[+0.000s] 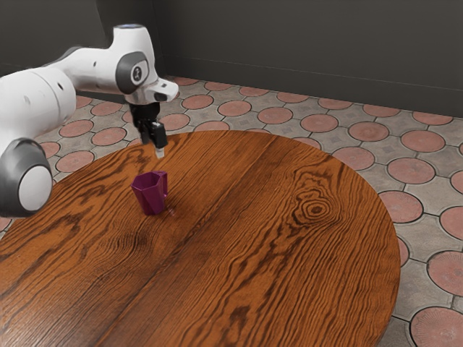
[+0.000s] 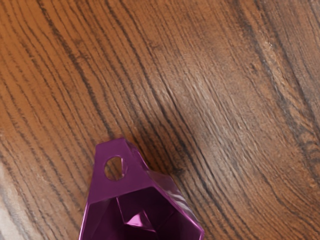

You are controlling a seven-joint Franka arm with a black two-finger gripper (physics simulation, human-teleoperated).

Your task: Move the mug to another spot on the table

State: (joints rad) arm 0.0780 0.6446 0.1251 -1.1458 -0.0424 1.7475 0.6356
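A purple mug (image 1: 150,192) with angular sides stands upright on the round wooden table (image 1: 289,238), toward the exterior view's left. In the wrist view the mug (image 2: 135,210) sits just under my hand, its handle with a round hole (image 2: 114,168) pointing toward the middle of the view and its inside visible. My gripper (image 1: 158,150) hangs a short way above the table, just beyond the mug and clear of it. It is open and holds nothing.
The wood-grain tabletop stretches wide toward the exterior view's right and front. Its far edge (image 1: 217,131) curves close behind the gripper. Around the table lies a tiled floor (image 1: 376,130) and a dark wall stands at the back.
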